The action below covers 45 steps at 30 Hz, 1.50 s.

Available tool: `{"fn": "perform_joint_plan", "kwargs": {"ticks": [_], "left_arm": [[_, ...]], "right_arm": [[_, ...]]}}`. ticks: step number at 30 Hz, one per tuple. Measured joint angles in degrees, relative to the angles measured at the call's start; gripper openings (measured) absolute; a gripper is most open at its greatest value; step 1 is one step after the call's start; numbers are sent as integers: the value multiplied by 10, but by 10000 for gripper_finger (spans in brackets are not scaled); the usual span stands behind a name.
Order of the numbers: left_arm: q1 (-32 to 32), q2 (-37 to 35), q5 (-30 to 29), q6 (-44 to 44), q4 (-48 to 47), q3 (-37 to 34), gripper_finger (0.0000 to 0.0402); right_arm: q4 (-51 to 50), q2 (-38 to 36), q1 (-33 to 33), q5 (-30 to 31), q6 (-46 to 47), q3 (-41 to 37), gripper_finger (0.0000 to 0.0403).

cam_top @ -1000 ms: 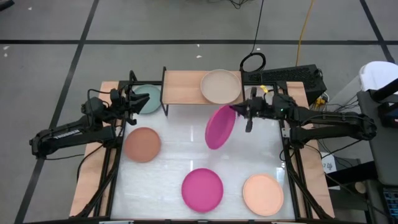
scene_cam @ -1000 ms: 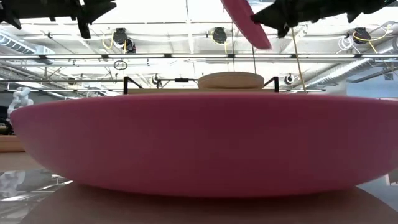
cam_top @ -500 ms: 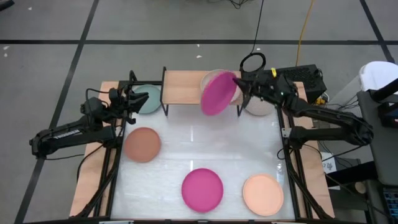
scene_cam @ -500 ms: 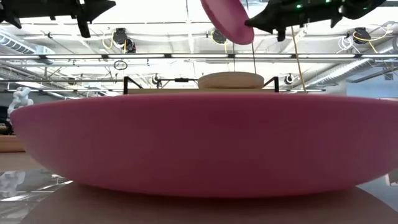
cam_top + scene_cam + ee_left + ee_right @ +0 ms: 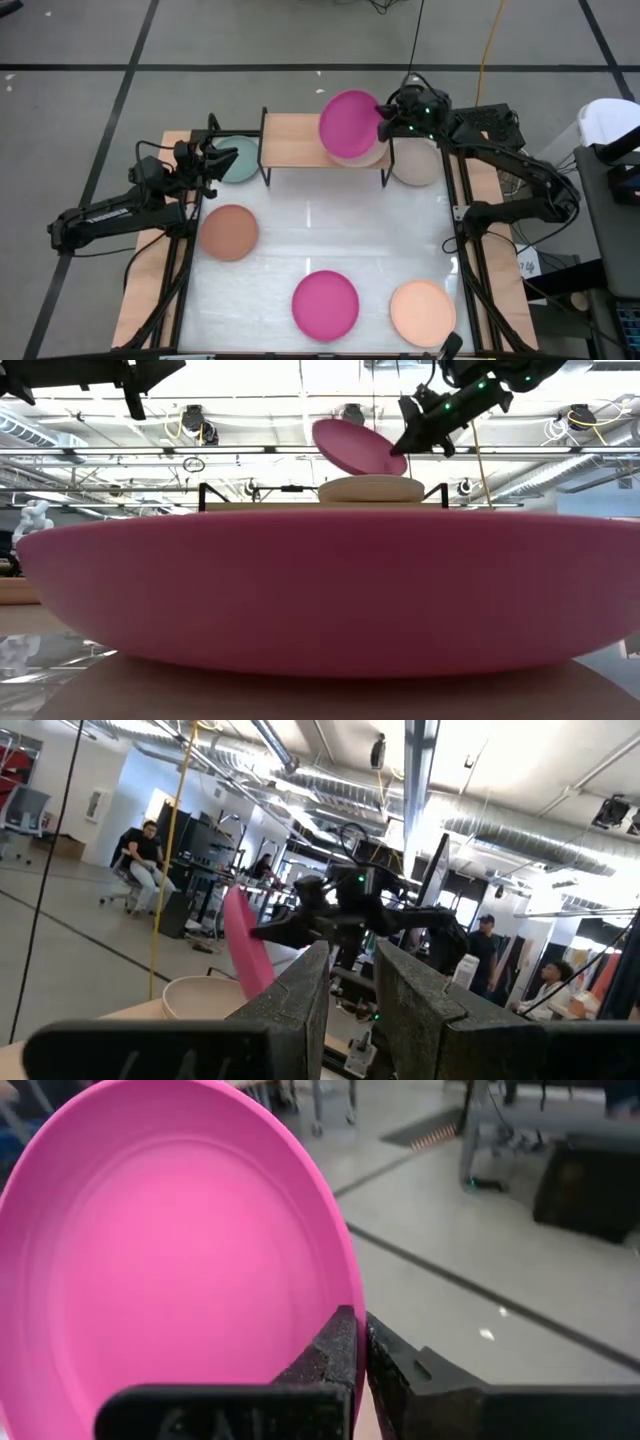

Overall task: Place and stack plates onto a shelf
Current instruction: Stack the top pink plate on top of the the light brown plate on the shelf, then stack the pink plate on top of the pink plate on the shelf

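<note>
My right gripper (image 5: pixel 381 122) is shut on a pink plate (image 5: pixel 350 122) held in the air over the right end of the shelf (image 5: pixel 295 140). Under it a beige plate (image 5: pixel 362 155) lies flat on the wooden shelf top. In the low view the pink plate (image 5: pixel 355 448) hangs tilted just above the beige plate (image 5: pixel 370 488). My left gripper (image 5: pixel 215 160) waits open at the table's far left, beside a teal plate (image 5: pixel 240 160); nothing is between its fingers (image 5: pixel 300 1005). My right gripper pinches the pink plate's rim (image 5: pixel 345 1295) between its two fingers, one on the hollow upper face and one on the underside. The fingers come roughly level from the table's right side. The plate is lifted clear and tilted, its free side higher (image 5: pixel 320 428).
On the white table lie a brown plate (image 5: pixel 230 232), a magenta plate (image 5: pixel 325 303) that fills the low view (image 5: pixel 320 590), and a peach plate (image 5: pixel 422 312). Another pale plate (image 5: pixel 415 167) lies right of the shelf. The shelf's left half is bare wood.
My right gripper has carried the pink plate toward the table's far edge, from over the table in front of the shelf to above the beige plate. The plate has tipped from steeply on edge to a clear tilt, hollow face up.
</note>
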Motion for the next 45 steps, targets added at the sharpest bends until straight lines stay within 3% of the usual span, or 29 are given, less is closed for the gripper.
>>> {"fn": "perform_joint_plan", "kwargs": {"ticks": [12,23,39,45], "left_arm": [[0,0,0,-1,0,0,88],[0,0,0,-2,-1,0,88],[0,0,0,-2,-7,0,88],[0,0,0,-2,-14,0,88]], "right_arm": [[-93,8,-35,0,8,15,0],[-99,8,-38,0,2,15,1],[-96,-9,-37,-1,-15,15,81],[-84,-52,-36,-89,-51,14,88]]}}
